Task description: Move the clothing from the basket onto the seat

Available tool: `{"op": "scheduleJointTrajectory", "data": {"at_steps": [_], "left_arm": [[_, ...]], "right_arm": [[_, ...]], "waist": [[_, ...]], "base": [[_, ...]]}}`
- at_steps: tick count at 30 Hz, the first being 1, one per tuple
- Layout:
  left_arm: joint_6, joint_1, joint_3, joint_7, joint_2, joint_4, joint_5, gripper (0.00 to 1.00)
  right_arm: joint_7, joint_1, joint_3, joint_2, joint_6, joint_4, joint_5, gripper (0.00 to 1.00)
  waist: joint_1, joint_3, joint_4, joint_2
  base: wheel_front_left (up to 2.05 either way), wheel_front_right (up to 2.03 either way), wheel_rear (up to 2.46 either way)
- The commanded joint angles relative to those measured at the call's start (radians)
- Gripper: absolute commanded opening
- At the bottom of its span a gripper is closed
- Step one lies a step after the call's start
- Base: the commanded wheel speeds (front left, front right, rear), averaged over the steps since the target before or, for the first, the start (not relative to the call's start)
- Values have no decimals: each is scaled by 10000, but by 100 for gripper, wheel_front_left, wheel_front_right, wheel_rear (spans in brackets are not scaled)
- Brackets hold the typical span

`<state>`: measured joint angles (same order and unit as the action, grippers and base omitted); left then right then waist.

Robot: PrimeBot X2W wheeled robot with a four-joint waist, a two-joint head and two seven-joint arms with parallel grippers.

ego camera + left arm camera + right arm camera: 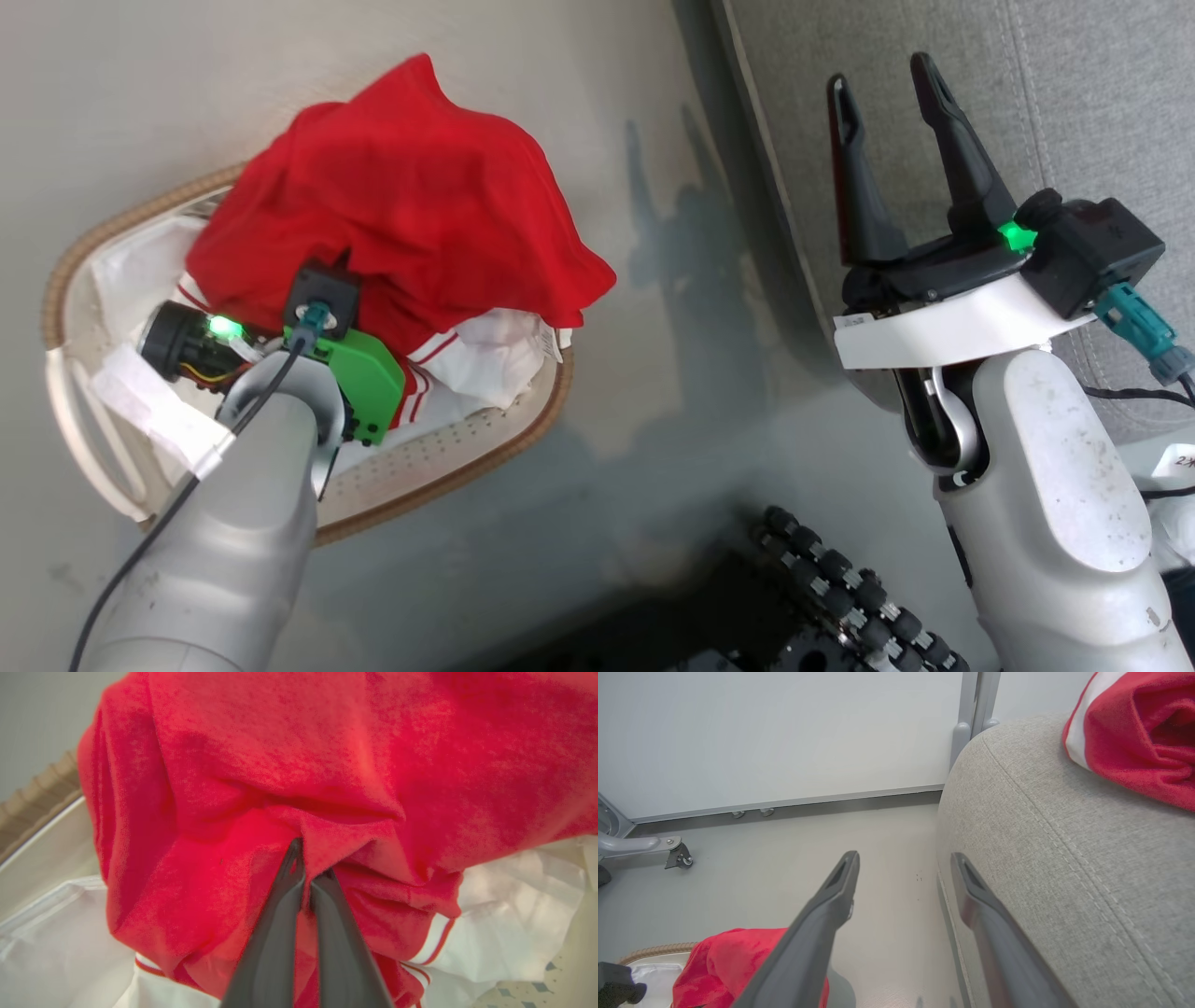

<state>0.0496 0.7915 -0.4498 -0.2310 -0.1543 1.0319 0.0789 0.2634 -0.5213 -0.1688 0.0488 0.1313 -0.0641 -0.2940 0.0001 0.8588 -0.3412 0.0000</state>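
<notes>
The clothing (401,187) is a heap of bright red cloth with white-striped trim, piled in the oval white basket (485,457) on the floor. My left forearm (252,485) reaches into the basket, its fingers on top of the red cloth. In the left wrist view my left gripper (306,872) is shut, pinching a fold of the red clothing (327,765). My right gripper (880,73) stands open and holds nothing, at the edge of the grey seat (1074,93). Another red garment with a white stripe (1134,732) lies on the seat (1041,835).
The white cloth liner (495,359) shows beneath the red heap. A strip of pale floor (672,327) separates basket and seat. My base with black rollers (840,579) is at the bottom. A wall and a castered metal leg (677,856) lie beyond.
</notes>
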Motion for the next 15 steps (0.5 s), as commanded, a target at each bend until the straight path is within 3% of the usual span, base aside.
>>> {"op": "scheduleJointTrajectory", "data": {"at_steps": [1, 8, 15], "left_arm": [[68, -195, 7, -137, 4, -166, 148, 0], [349, -1185, 109, -356, 6, -1271, 567, 0], [592, -2377, -99, -346, -291, -3437, 755, 0]], "right_arm": [[22, 172, 77, 31, -11, -95, 178, 100], [20, 724, 386, 34, -12, -566, 742, 100], [22, 1532, 663, 37, -11, -1153, 1267, 100]], "waist": [[-1, -626, 393, 0], [-1, -2147, 1062, 0], [-1, -3955, 1635, 0]], "base": [[0, 0, 0], [0, 0, 0], [0, 0, 0]]}}
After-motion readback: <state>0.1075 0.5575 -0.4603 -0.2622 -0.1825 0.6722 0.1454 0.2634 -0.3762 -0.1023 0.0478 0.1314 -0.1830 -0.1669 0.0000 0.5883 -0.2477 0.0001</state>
